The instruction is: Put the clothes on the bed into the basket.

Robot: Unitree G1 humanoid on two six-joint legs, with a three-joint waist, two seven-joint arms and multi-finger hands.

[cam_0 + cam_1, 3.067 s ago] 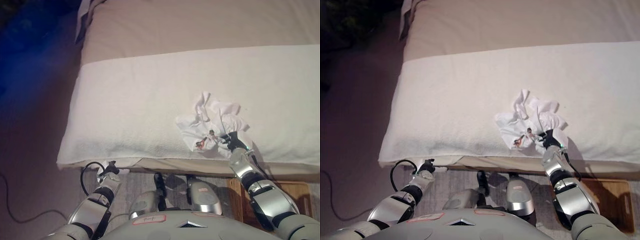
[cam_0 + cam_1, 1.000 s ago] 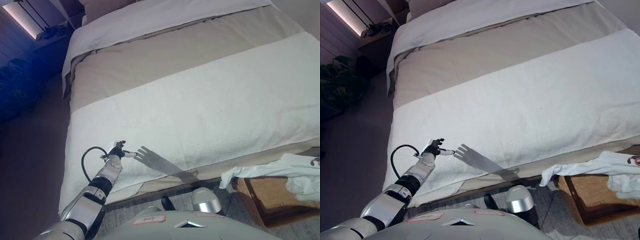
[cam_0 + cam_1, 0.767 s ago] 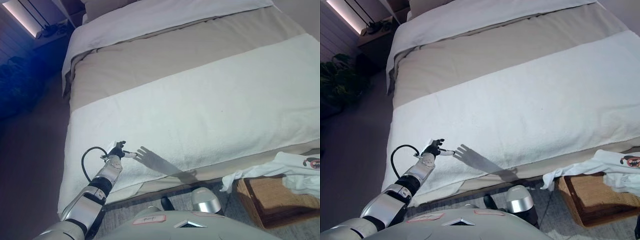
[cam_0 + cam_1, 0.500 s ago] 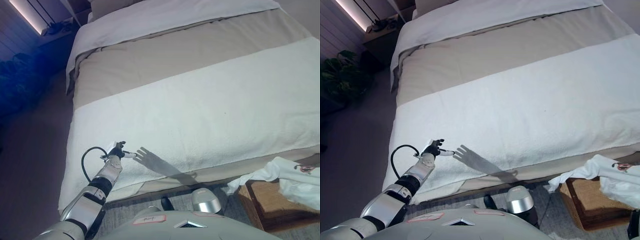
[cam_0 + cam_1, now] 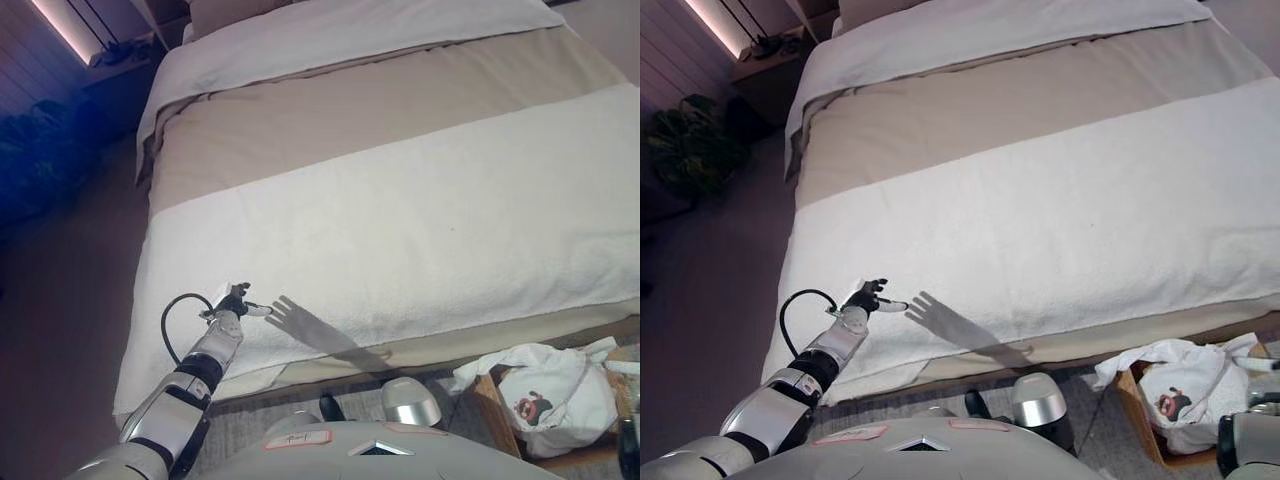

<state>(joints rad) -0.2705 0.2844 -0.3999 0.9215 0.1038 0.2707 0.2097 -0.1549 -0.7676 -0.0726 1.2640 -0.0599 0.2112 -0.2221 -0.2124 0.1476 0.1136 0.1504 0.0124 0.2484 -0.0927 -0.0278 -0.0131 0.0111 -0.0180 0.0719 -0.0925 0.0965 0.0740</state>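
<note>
A white garment with a small dark print point(image 5: 553, 396) lies bunched in the brown wicker basket point(image 5: 1133, 407), on the floor at the bed's near right corner. My right arm comes in at the lower right; its hand point(image 5: 1258, 380) is at the garment's right edge and mostly cut off by the view's edge. My left hand point(image 5: 234, 301) is open and empty, held just over the white blanket point(image 5: 420, 230) near the bed's front left corner. I see no clothes on the bed.
The bed has a beige sheet point(image 5: 360, 110) behind the white blanket and white bedding at its head point(image 5: 340, 30). A dark plant point(image 5: 685, 150) stands on the floor left of the bed. Grey carpet lies in front of the bed.
The white garment, stretched out above the basket before, has dropped and bunched up inside it. The view has shifted a little. The left hand has moved up and over the blanket since the first pictures.
</note>
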